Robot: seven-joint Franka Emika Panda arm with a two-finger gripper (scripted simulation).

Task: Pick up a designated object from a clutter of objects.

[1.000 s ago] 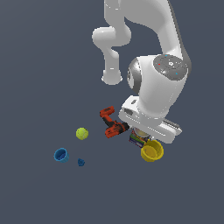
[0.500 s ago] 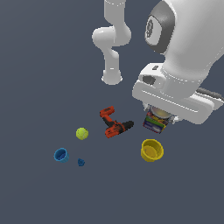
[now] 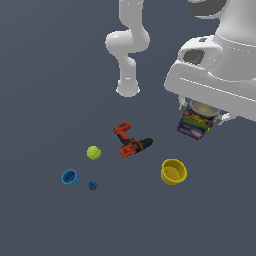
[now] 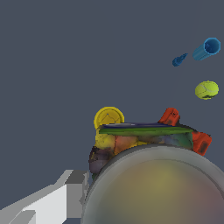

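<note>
The can [image 3: 195, 122], with a silvery top and a multicoloured label, hangs tilted in the air above the floor at the exterior view's right. My gripper [image 3: 198, 116] is shut on it, and the fingers show on either side of it, below the big white hand. In the wrist view the can's metal top [image 4: 157, 188] fills the near field, with its label [image 4: 131, 142] beyond it. The rest of the clutter lies on the floor: the orange-red and black drill [image 3: 131, 141], the tennis ball [image 3: 93, 152], the blue cup [image 3: 70, 177], a tiny blue piece [image 3: 92, 185] and the yellow bowl [image 3: 173, 171].
The arm's white base [image 3: 128, 89] stands behind the drill. In the wrist view, past the can, I see the yellow bowl [image 4: 108, 119], the drill [image 4: 169, 117], the tennis ball [image 4: 206, 89], the blue cup [image 4: 206, 49] and the blue piece [image 4: 179, 60].
The gripper has risen with the can, from floor level beside the yellow bowl up and towards the exterior view's right. The other items have not moved.
</note>
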